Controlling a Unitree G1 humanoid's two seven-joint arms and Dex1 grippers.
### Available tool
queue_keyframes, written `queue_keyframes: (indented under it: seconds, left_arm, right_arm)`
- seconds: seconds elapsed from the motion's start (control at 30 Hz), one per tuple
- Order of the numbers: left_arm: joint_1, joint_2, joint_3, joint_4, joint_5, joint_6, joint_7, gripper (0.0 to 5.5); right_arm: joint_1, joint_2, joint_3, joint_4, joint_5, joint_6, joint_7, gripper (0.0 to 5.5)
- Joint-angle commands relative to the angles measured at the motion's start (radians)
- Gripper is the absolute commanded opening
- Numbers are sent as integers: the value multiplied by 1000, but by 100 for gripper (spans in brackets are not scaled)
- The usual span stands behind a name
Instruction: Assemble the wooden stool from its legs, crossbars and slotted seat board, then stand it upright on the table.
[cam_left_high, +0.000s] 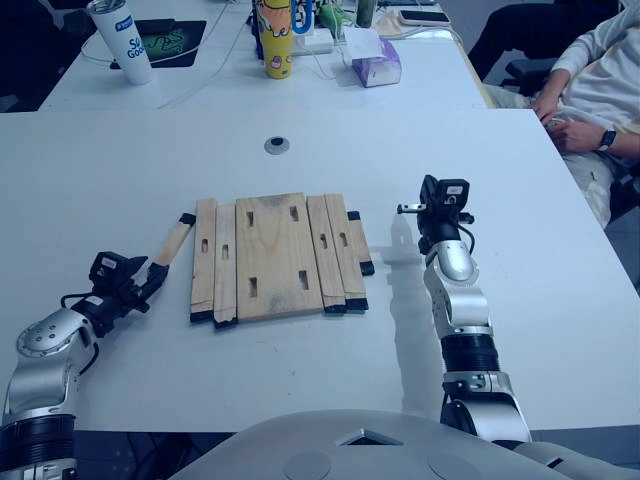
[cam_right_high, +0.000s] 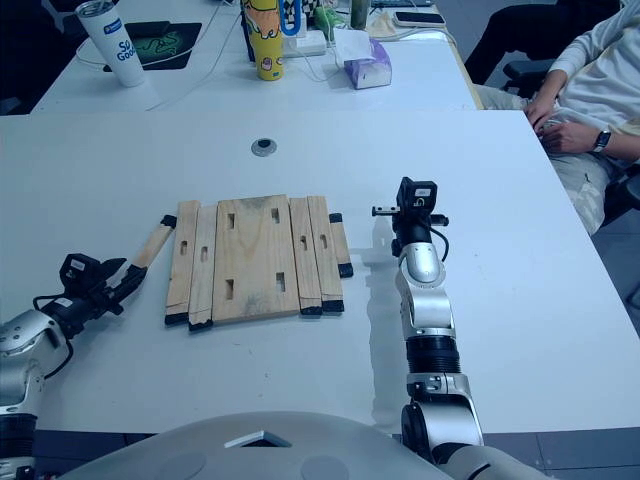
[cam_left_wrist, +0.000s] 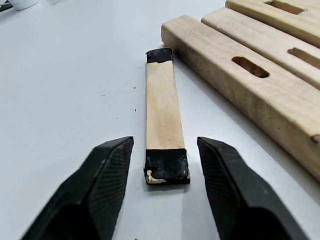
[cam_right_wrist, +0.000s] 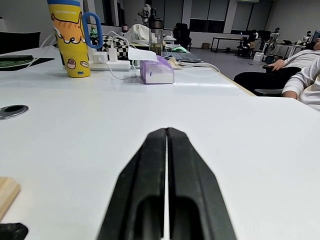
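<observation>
Left hand (cam_left_wrist: 165, 146) at the crossbar (cam_left_wrist: 161, 105)!
Spread apart astride its black end, left of the seat board (cam_left_high: 272, 255); right hand (cam_right_wrist: 166, 134) pressed together, right of that board.

**Surface finishes.** Seat board (cam_left_high: 272, 255): pale bare wood, matt, with visible grain and darker flecks. Slotted legs (cam_left_high: 205, 258): the same unvarnished wood, their near ends capped in matt black. Crossbar (cam_left_wrist: 162, 107): smooth light wood, both ends coated black, and the nearer coating is chipped to a pale edge. Counter (cam_left_high: 120, 180): smooth white top with a faint sheen, set with a round metallic grommet (cam_left_high: 277, 146). Left gripper (cam_left_wrist: 165, 145): black matt fingers (cam_left_wrist: 107, 170) with finely textured inner faces. Right gripper (cam_right_wrist: 166, 131): smooth black, slightly glossy. Tumbler (cam_left_high: 120, 40): glossy white. Cup (cam_left_high: 277, 40): glossy printed yellow. Tissue pack (cam_left_high: 377, 68): purple wrapper, white paper.
</observation>
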Motion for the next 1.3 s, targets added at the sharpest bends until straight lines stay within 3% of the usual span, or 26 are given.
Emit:
queue_keyframes:
  seconds: [0.03, 0.2, 0.47, 0.6, 0.83, 0.93, 1.07, 1.17, 1.3]
  left_arm:
    - [-9, -3, -18, 24, 16, 6, 4, 250]
    - [-10, -22, -31, 27, 5, 48, 14, 250]
    - [-7, -36, -36, 8, -16, 95, 24, 138]
    - [-11, -41, -36, 8, -11, 100, 41, 135]
    - [-146, -98, 66, -51, -50, 35, 181, 135]
    - [-201, -122, 45, -154, -77, 21, 190, 135]
    - [-261, -181, -74, -300, -104, 36, 172, 135]
    - [-286, -233, -168, -339, -94, 31, 170, 135]
    - [-290, -291, -260, -333, -87, 20, 155, 135]
  right_arm:
    - [-9, -1, -1, 3, -6, 2, -1, 0]
    - [-14, -2, 1, 5, -6, 3, 1, 0]
    - [-25, -3, 2, 12, -6, 4, 4, 0]
    - [-30, -4, 2, 13, -6, 4, 6, 0]
    - [-69, -16, 2, -12, 9, 22, 30, 0]
    - [-139, -11, -19, -58, 141, 137, 127, 0]
    - [-217, 28, -81, -214, 589, 592, 253, 61]
    - [-238, 53, -141, -244, 843, 811, 226, 102]
    - [-229, 65, -168, -262, 1014, 936, 187, 159]
